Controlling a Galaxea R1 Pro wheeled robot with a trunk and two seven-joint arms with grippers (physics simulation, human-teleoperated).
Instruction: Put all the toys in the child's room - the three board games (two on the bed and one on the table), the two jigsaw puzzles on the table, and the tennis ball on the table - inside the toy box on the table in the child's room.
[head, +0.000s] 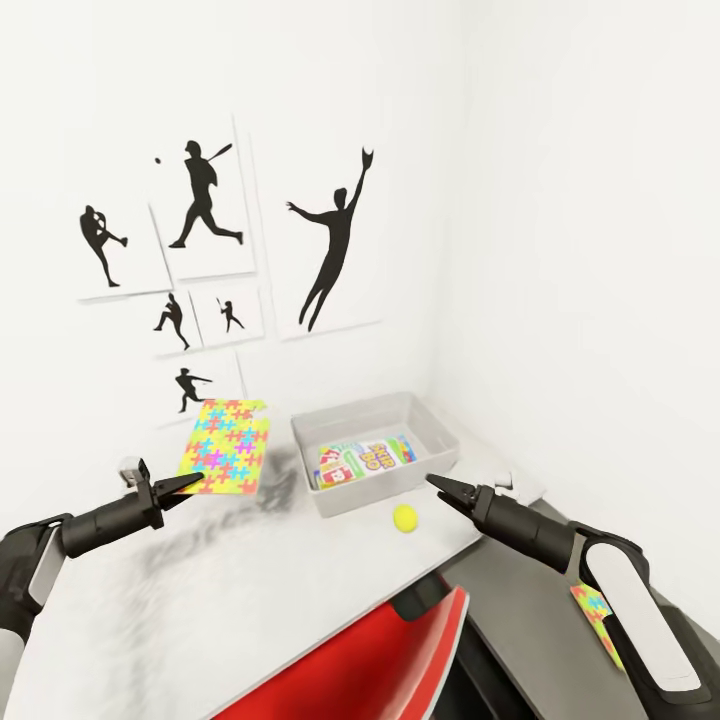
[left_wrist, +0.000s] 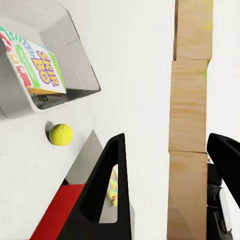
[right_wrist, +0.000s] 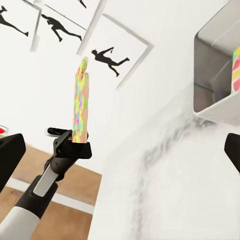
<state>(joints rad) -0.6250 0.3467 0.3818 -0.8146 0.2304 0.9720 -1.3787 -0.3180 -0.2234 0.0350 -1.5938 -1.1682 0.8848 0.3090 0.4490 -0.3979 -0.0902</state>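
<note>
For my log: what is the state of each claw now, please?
Left claw: closed on the jigsaw puzzle, lifted off the table.
Right claw: empty; open.

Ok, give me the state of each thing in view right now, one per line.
Left pincer: shut on the jigsaw puzzle, held up off the table.
Right pincer: open, empty.
Toy box: holds board games.
Tennis ball: on the table, outside the box.

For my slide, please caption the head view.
Left hand lifts multicoloured jigsaw sheet beside light-grey toy box; yellow tennis ball waits.
</note>
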